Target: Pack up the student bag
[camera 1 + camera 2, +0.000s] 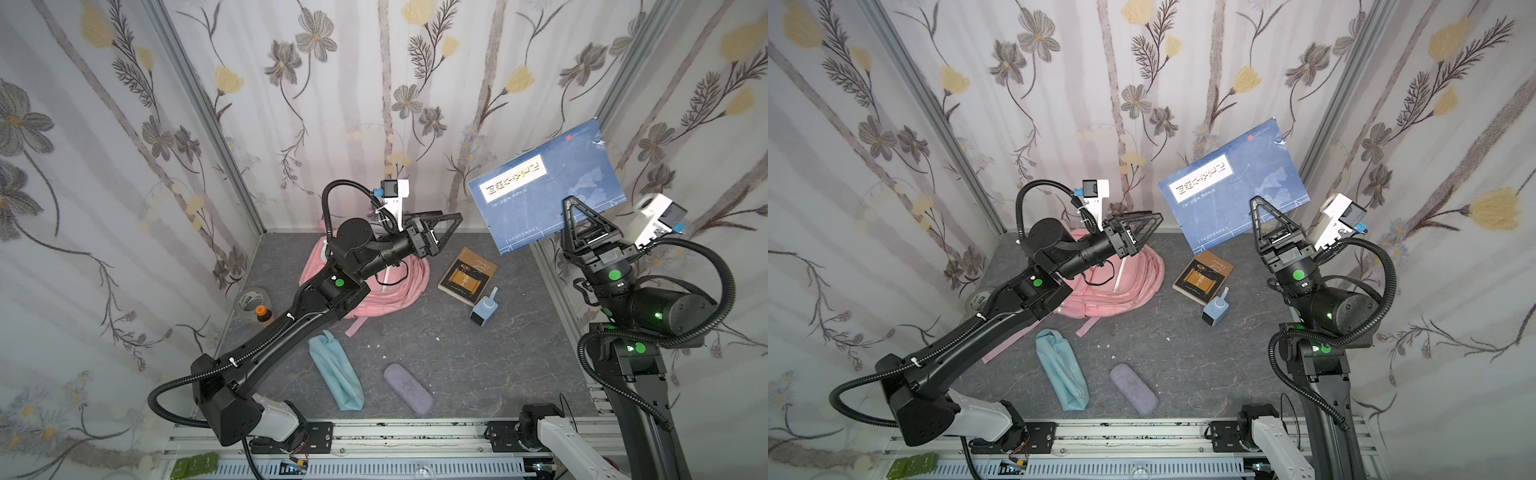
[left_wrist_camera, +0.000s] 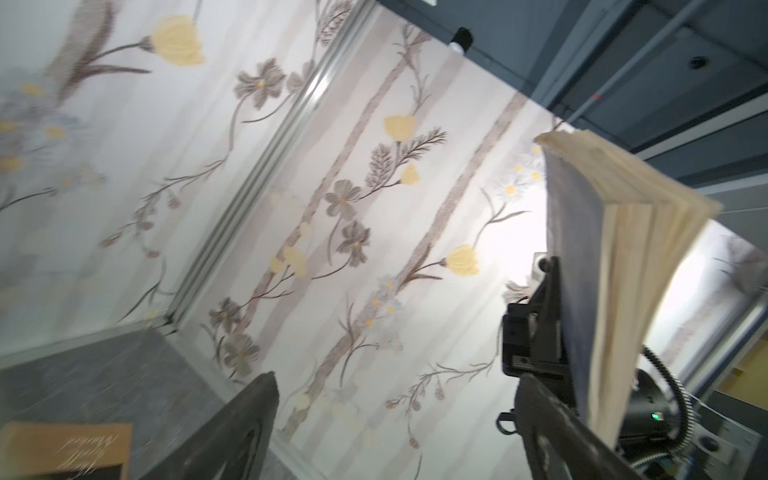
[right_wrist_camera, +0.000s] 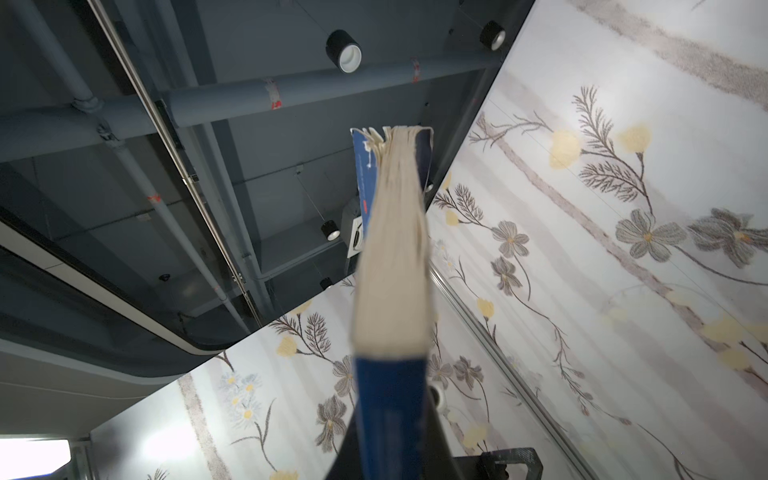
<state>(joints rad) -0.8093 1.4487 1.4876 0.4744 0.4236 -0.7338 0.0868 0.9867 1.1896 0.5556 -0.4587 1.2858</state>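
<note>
Raised nearest the lens: right gripper (image 1: pixel 573 204) clenched on blue book (image 1: pixel 548 183), upright. Left gripper (image 1: pixel 451 222) spread wide, empty, level over student bag (image 1: pixel 399 291), partly hidden under arm.

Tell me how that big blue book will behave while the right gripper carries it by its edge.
Probably fairly stiff: the blue book stands up from the right gripper without drooping. Its page block bows in the left wrist view, so it may flex if swung. The frayed corner pages could snag.
</note>
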